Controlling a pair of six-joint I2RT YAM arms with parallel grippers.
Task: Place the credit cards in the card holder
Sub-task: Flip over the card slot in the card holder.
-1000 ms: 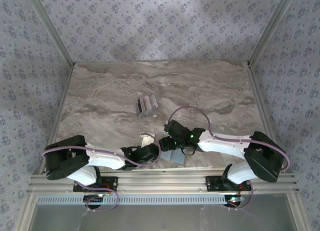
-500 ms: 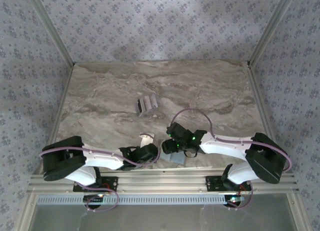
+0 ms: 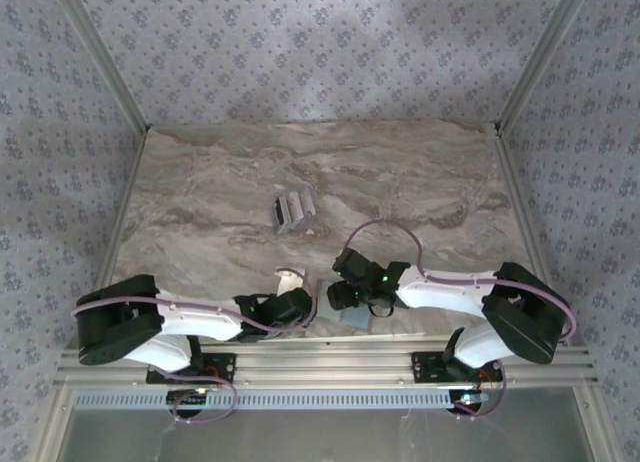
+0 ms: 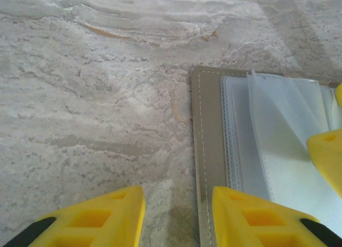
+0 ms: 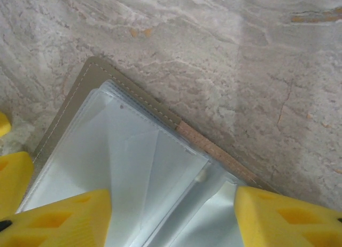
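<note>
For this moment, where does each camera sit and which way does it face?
Top external: above and behind the bases, looking down on the marble table; it shows both arms, the left tool, the right tool, and the credit cards farther out.
Left wrist: on the left arm, facing down and forward at the card holder; its own yellow fingers show at the bottom.
Right wrist: on the right arm, facing down onto the holder's clear sleeves; its own fingers show below.
Shared: both wrist views show the opened card holder on the marble.

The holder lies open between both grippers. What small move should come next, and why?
Probably the right gripper should lower and close on a raised clear sleeve of the card holder. Its jaws stand open over the sleeves, and the credit cards lie apart, further up the table.
</note>
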